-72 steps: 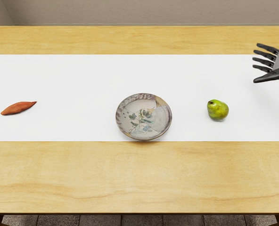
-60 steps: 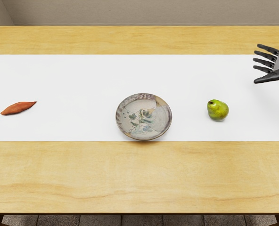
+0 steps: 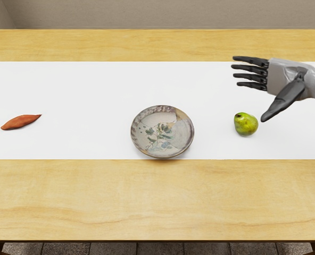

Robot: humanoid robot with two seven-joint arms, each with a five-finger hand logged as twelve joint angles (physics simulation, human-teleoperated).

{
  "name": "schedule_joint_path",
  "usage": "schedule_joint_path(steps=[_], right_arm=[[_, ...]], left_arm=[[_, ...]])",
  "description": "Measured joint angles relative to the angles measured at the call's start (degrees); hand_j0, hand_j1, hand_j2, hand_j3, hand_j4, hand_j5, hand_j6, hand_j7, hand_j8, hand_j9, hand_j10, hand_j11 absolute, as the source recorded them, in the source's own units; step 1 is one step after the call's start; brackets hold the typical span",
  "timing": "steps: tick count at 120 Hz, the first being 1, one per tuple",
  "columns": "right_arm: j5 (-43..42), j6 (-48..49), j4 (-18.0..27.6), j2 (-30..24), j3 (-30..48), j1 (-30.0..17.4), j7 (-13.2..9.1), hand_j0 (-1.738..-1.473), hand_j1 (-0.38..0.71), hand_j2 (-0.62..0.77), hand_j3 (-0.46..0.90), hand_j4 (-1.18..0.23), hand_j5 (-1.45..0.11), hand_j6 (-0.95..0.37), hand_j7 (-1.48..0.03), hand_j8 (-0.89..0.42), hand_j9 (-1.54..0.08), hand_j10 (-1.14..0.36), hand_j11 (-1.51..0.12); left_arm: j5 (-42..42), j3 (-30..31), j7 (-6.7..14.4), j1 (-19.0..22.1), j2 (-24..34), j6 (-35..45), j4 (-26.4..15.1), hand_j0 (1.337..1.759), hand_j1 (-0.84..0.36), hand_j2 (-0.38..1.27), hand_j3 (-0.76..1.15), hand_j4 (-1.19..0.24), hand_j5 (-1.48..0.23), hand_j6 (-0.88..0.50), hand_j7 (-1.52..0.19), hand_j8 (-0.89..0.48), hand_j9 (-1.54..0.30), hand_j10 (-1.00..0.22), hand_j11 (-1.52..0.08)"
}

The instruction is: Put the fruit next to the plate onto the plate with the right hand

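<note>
R hand [image 3: 269, 79] fingers spread, empty, palm toward pear [image 3: 246, 124], hovering just above-right; plate [image 3: 162, 132] apart

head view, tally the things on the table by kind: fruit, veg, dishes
fruit: 1, the green pear
vegetable: 1, the tapered orange-red piece
dishes: 1, the plate
total: 3
</note>
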Motion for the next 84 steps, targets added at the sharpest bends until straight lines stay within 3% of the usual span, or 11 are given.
schedule_joint_path(steps=[9, 19, 35, 43, 58, 84], right_arm=[[-4.87, -9.77, 8.27, -1.83, -0.02, 0.04, -4.33, -1.658, -0.35, 0.00, 0.00, 0.00, 0.00, 0.00, 0.00, 0.00, 0.00, 0.00, 0.00], [-8.56, -22.05, 13.97, -2.81, -0.30, -0.05, -9.96, -1.658, -0.35, 0.00, 0.00, 0.00, 0.00, 0.00, 0.00, 0.00, 0.00, 0.00, 0.00], [-21.90, -36.16, 18.09, 0.50, -0.47, 1.41, -24.67, -1.658, -0.35, 0.00, 0.00, 0.00, 0.00, 0.00, 0.00, 0.00, 0.00, 0.00, 0.00], [-28.18, -38.98, 18.77, 2.75, -0.52, 1.77, -29.22, -1.658, -0.35, 0.00, 0.00, 0.00, 0.00, 0.00, 0.00, 0.00, 0.00, 0.00, 0.00], [-40.41, -47.45, 19.01, 7.69, -0.97, 0.90, -32.77, -1.658, -0.35, 0.00, 0.00, 0.00, 0.00, 0.00, 0.00, 0.00, 0.00, 0.00, 0.00], [-48.28, -56.37, 14.32, 15.72, -4.56, -1.30, -34.11, -1.658, -0.35, 0.00, 0.00, 0.00, 0.00, 0.00, 0.00, 0.00, 0.00, 0.00, 0.00]], left_arm=[[0.00, 0.00, 0.00, 0.00, 0.00, 0.00, 0.00, 1.658, 0.35, 0.00, 0.00, 0.00, 0.00, 0.00, 0.00, 0.00, 0.00, 0.00, 0.00], [0.00, 0.00, 0.00, 0.00, 0.00, 0.00, 0.00, 1.658, 0.35, 0.00, 0.00, 0.00, 0.00, 0.00, 0.00, 0.00, 0.00, 0.00, 0.00], [0.00, 0.00, 0.00, 0.00, 0.00, 0.00, 0.00, 1.658, 0.35, 0.00, 0.00, 0.00, 0.00, 0.00, 0.00, 0.00, 0.00, 0.00, 0.00], [0.00, 0.00, 0.00, 0.00, 0.00, 0.00, 0.00, 1.658, 0.35, 0.00, 0.00, 0.00, 0.00, 0.00, 0.00, 0.00, 0.00, 0.00, 0.00], [0.00, 0.01, 0.00, -0.09, 0.00, 0.00, 0.00, 1.658, 0.35, 0.00, 0.00, 0.00, 0.00, 0.00, 0.00, 0.00, 0.00, 0.00, 0.00], [0.00, 0.01, 0.00, -0.01, 0.00, 0.00, 0.00, 1.658, 0.35, 0.00, 0.00, 0.00, 0.00, 0.00, 0.00, 0.00, 0.00, 0.00, 0.00]])
